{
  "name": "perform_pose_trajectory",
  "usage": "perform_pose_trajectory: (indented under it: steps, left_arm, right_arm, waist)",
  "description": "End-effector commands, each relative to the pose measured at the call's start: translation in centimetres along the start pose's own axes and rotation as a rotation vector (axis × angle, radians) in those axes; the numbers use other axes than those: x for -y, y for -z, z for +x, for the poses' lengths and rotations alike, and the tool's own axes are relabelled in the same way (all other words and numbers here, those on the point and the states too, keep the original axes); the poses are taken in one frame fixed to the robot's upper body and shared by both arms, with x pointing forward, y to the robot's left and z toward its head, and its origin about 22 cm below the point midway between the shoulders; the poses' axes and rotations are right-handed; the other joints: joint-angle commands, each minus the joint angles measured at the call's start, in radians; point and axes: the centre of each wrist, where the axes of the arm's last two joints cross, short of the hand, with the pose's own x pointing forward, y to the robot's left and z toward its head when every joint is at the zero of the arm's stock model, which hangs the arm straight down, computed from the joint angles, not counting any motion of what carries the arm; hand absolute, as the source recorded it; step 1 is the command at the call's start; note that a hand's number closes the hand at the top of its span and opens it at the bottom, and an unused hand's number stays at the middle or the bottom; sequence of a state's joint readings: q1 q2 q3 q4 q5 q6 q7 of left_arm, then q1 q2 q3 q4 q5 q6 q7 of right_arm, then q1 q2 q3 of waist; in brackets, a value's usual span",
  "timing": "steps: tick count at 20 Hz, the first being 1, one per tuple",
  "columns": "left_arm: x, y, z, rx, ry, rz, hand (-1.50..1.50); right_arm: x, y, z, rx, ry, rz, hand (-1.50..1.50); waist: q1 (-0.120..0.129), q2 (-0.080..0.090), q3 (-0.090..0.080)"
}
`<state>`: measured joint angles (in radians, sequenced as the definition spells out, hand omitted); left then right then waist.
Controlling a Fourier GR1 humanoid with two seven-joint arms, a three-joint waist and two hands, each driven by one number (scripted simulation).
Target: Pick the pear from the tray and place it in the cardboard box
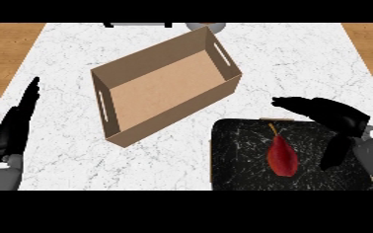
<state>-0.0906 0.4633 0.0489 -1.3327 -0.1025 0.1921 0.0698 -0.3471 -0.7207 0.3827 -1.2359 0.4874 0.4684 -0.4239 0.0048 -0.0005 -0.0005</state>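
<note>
One pear (282, 157) lies untouched on the black tray (233, 148), stem up. Right hand (331, 118) hovers just beside it, fingers spread, holding nothing. Risk: narrow fruit may roll or slip sideways on grasp. Cardboard box (131, 86) sits tilted on the worktop (65, 79), so its near wall could catch the pear. Left hand (18, 123) rests open.

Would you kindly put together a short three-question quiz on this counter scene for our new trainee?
1. True or false: the pear already lies inside the cardboard box.
2. Which hand is nearer the pear? A) the left hand B) the right hand
3. Fill in: the pear rests on the black ____.

Key:
1. False; it lies on the tray, apart from the box, which holds nothing.
2. B; the right hand is open above the tray's far right part, while the left hand rests open at the view's left edge.
3. tray
</note>
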Motion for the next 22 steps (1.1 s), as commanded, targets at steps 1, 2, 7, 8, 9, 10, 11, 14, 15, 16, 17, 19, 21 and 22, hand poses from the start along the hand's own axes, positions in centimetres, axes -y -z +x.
perform_pose_trajectory:
  steps: [1, 2, 7, 8, 9, 10, 11, 14, 15, 16, 17, 19, 21, 22]
  left_arm:
    - [0.0, -1.0, -1.2, -0.002, 0.002, -0.002, 0.0]
    - [0.8, 0.0, 0.7, 0.005, -0.001, 0.007, 0.0]
    - [-0.6, 1.4, -0.2, -0.002, 0.013, 0.004, 0.0]
    - [-0.6, 0.1, -0.4, -0.01, 0.005, 0.008, 0.0]
    - [-1.2, -0.1, 0.1, 0.001, -0.002, 0.001, 0.0]
    - [-0.7, -0.5, 0.8, -0.001, 0.001, -0.009, 0.0]
    - [-0.4, -0.4, -0.4, -0.011, -0.005, 0.005, 0.0]
    - [0.0, -0.7, -0.9, 0.006, 0.001, 0.001, 0.0]
    - [0.8, -1.1, -0.4, -0.002, 0.004, 0.01, 0.0]
    - [0.2, -0.9, -0.9, 0.007, 0.0, -0.012, 0.0]
    - [0.4, 0.2, -0.7, 0.004, -0.003, 0.014, 0.0]
    - [-1.6, 1.1, -0.3, 0.006, -0.01, 0.009, 0.0]
    - [0.9, -1.1, 1.1, 0.008, 0.001, 0.011, 0.0]
    - [0.9, -0.2, 1.5, 0.0, 0.003, 0.015, 0.0]
  right_arm:
    - [-1.2, -0.3, -0.5, -0.042, -0.029, 0.031, -1.5]
    - [-0.6, 1.8, 1.5, -0.049, -0.048, 0.03, -1.5]
    - [-2.7, 0.0, -0.5, -0.029, -0.04, 0.042, -1.5]
    - [-2.3, 2.2, 1.9, -0.035, -0.039, 0.033, -1.5]
    - [-2.7, 2.4, 0.2, -0.03, -0.036, 0.053, -1.5]
    - [-1.3, 1.9, 0.8, -0.042, -0.037, 0.038, -1.5]
    - [-2.0, 2.8, 1.3, -0.026, -0.029, 0.04, -1.5]
    - [-2.3, 1.9, 1.3, 0.01, -0.021, 0.051, -1.5]
    - [-2.3, 1.6, 1.5, 0.033, 0.003, 0.046, -1.5]
    - [-3.1, 1.6, 1.7, 0.065, 0.006, 0.059, -1.5]
    - [-2.7, 1.6, 0.6, 0.056, -0.006, 0.062, -1.5]
    - [-4.5, 1.6, 2.7, 0.092, 0.005, 0.047, -1.5]
    - [-2.4, -0.5, 3.4, 0.123, 0.002, 0.044, -1.5]
    - [-3.8, 1.1, 5.6, 0.119, 0.004, 0.023, -1.5]
  waist:
    - [-0.002, 0.0, 0.0]
    - [-0.003, 0.0, 0.0]
    - [-0.006, 0.001, 0.0]
    - [-0.003, 0.0, 0.0]
    - [0.0, 0.001, 0.001]
    - [-0.001, 0.0, 0.001]
    - [-0.002, 0.0, 0.0]
    - [-0.003, 0.0, 0.0]
    - [-0.003, 0.0, 0.001]
    - [-0.004, 0.0, 0.0]
    - [-0.004, 0.001, 0.0]
    - [-0.008, 0.0, 0.0]
    - [-0.008, -0.002, 0.001]
    - [-0.01, -0.002, 0.0]
